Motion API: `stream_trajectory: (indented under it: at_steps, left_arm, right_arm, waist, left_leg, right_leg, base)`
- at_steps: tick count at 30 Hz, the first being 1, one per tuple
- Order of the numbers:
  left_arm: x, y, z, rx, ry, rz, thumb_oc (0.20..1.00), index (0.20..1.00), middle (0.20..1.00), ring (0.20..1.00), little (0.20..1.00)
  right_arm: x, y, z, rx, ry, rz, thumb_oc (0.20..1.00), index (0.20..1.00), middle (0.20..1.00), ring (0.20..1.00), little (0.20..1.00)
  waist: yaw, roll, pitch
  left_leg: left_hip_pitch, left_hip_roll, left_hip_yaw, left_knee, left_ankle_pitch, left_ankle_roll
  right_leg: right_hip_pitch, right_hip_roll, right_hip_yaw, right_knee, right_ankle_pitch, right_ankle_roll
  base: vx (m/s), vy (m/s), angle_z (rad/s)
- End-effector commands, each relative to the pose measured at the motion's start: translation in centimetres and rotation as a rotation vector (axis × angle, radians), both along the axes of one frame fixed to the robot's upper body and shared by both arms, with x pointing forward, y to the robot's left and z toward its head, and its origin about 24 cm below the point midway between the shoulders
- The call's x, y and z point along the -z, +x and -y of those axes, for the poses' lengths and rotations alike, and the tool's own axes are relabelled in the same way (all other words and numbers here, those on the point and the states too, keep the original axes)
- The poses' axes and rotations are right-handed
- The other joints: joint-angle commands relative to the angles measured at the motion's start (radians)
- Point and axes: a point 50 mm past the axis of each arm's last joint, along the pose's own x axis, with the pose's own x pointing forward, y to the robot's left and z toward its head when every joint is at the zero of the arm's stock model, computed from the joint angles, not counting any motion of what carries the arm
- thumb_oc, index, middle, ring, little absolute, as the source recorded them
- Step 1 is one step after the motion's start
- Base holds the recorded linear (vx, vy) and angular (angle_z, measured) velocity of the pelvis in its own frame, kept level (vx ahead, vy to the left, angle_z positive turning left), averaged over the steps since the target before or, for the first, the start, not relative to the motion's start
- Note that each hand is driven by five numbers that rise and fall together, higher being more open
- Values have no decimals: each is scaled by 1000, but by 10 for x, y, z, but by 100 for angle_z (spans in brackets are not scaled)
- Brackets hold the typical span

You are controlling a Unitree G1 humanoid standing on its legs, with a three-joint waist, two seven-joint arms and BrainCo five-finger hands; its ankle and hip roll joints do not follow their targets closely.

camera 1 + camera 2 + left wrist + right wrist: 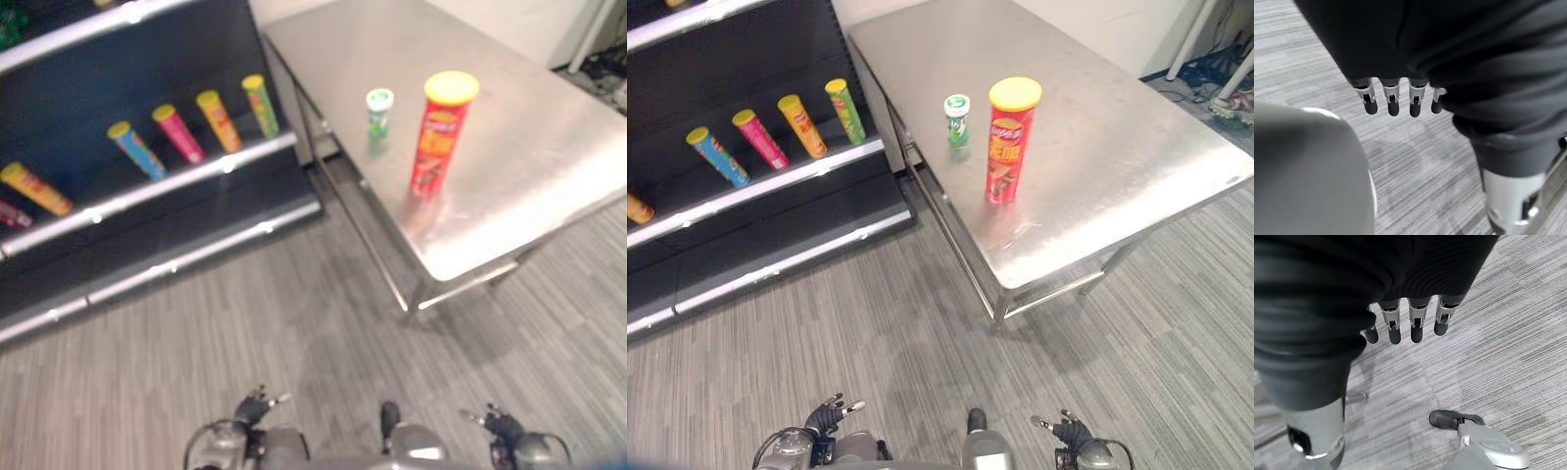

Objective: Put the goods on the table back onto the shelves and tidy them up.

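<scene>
Left hand (1400, 98): seen low at the near edge of the head views (828, 416), hanging over the floor; fingers are held straight and relaxed in its wrist view, nothing is gripped.
Right hand (1405, 323): seen low at the near edge on the right side (1068, 431); fingers are likewise straight and loose, nothing is held.
Red can (1009, 140): stood upright on the table, yellow lid on top, set back a little from the table's near edge, on the half nearer the shelves.
Small green bottle (957, 119): stood upright just beside the red can, on its shelf side and slightly farther back, apart from it; close to the table's left edge.
Table (1136, 147): steel top, left bare to the right of and behind the two goods; near corner is rounded, legs and a lower rail are seen beneath.
Shelves (774, 176): dark unit with silver front rails, placed left of the table; a narrow gap is left between shelf end and table edge.
Shelf cans (759, 137): blue, pink, orange and green cans are lined up side by side, spaced apart; another yellow-lidded can (34, 188) is seen farther left.
Floor (921, 333): grey striped floor is left open between hands, shelves and table.
Goods vs hands: both goods are well apart from both hands, ahead and above them; the red can is nearer the right hand's side.
</scene>
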Motion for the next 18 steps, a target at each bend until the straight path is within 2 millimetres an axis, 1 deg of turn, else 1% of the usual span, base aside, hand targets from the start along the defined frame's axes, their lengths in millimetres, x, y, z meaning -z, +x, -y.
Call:
stream_trajectory:
  at_steps: [1,2,3,4,6,7,8,9,10,11,12,13,14,17,18]
  left_arm:
    - [-4,3,-9,49,45,23,1000,1000,1000,1000,1000]
    - [-5,2,-11,46,47,27,1000,1000,1000,1000,1000]
    - [-5,3,-11,47,46,30,1000,1000,1000,1000,1000]
    - [-5,3,-11,47,46,30,1000,1000,1000,1000,1000]
    - [-5,1,-12,42,46,25,1000,1000,1000,1000,1000]
    - [-5,1,-13,42,46,25,1000,1000,1000,1000,1000]
    - [-5,-1,-15,26,46,24,1000,1000,1000,1000,1000]
    - [-4,-3,-16,16,45,20,1000,1000,1000,1000,1000]
    - [-4,-3,-16,16,46,20,1000,1000,1000,1000,1000]
    - [-2,-8,-18,0,47,6,1000,1000,1000,1000,1000]
    - [-2,-9,-18,0,47,5,1000,1000,1000,1000,1000]
    - [-2,-10,-20,-7,55,2,1000,1000,1000,1000,1000]
    - [-3,-10,-22,-16,57,6,1000,1000,1000,1000,1000]
    - [-5,-7,-24,-41,58,22,1000,1000,1000,1000,1000]
    - [-5,-7,-24,-41,58,22,1000,1000,1000,1000,1000]
  right_arm:
    - [-1,-15,13,-9,-43,-41,1000,1000,1000,1000,1000]
    - [0,-15,12,-12,-46,-39,1000,1000,1000,1000,1000]
    - [-1,-15,12,-13,-48,-37,1000,1000,1000,1000,1000]
    - [-1,-15,12,-13,-48,-38,1000,1000,1000,1000,1000]
    - [0,-14,10,-24,-47,-34,1000,1000,1000,1000,1000]
    - [0,-14,10,-25,-47,-34,1000,1000,1000,1000,1000]
    - [-1,-10,9,-36,-48,-25,1000,1000,1000,1000,1000]
    - [0,-9,7,-45,-44,-26,1000,1000,1000,1000,1000]
    - [0,-9,7,-45,-43,-26,1000,1000,1000,1000,1000]
    - [0,-7,3,-63,-35,-25,1000,1000,1000,1000,1000]
    - [0,-7,3,-63,-35,-25,1000,1000,1000,1000,1000]
    - [1,-4,-1,-72,-27,-20,1000,1000,1000,1000,1000]
    - [1,-3,-2,-75,-25,-17,1000,1000,1000,1000,1000]
    - [0,4,-4,-86,-28,-3,1000,1000,1000,1000,1000]
    - [0,4,-4,-86,-28,-3,1000,1000,1000,1000,1000]
  waist:
    - [21,18,-28]
    - [36,31,-30]
    - [42,35,-30]
    - [43,33,-26]
    - [53,35,-19]
    - [54,33,-17]
    - [65,31,-13]
    - [73,31,-16]
    - [74,30,-14]
    - [81,35,-34]
    - [83,34,-34]
    - [87,28,-46]
    - [91,23,-51]
    - [100,12,-68]
    - [100,11,-68]
  left_leg:
    - [-13,-10,48,-50,-34,56]
    - [-45,6,41,-164,47,47]
    - [-52,7,39,-210,73,39]
    - [-44,5,40,-216,75,39]
    - [-68,12,51,-271,107,27]
    - [-64,11,53,-272,106,27]
    - [-78,18,62,-264,113,26]
    - [-69,18,62,-269,119,29]
    - [-66,17,64,-270,119,29]
    - [-50,21,85,-291,117,34]
    - [-48,20,87,-291,116,34]
    - [-34,19,119,-277,114,40]
    - [-29,17,136,-272,107,48]
    - [-18,3,168,-262,80,73]
    - [-18,2,169,-262,79,73]
  right_leg:
    - [-37,19,40,1,-83,140]
    - [-16,44,49,1,-99,138]
    - [0,54,58,1,-107,134]
    - [5,52,59,1,-109,134]
    - [45,76,87,1,-131,127]
    - [48,75,88,1,-132,127]
    - [70,83,111,1,-144,122]
    - [82,90,125,1,-151,124]
    - [84,89,126,1,-152,125]
    - [97,93,141,1,-166,129]
    - [98,92,142,1,-166,129]
    - [112,78,147,1,-175,134]
    - [117,70,150,1,-181,137]
    - [117,45,149,31,-191,154]
    - [117,44,149,32,-191,155]
  base:
    - [312,1,-40]
    - [331,2,-37]
    - [277,-2,-25]
    - [183,-6,-20]
    - [284,-8,-33]
    - [359,8,-40]
    - [269,17,-44]
    - [269,17,-53]
    - [307,52,-98]
    - [207,44,-108]
    - [412,109,-92]
    - [292,96,-42]
    - [367,122,-25]
    - [224,96,-34]
    - [139,69,-24]
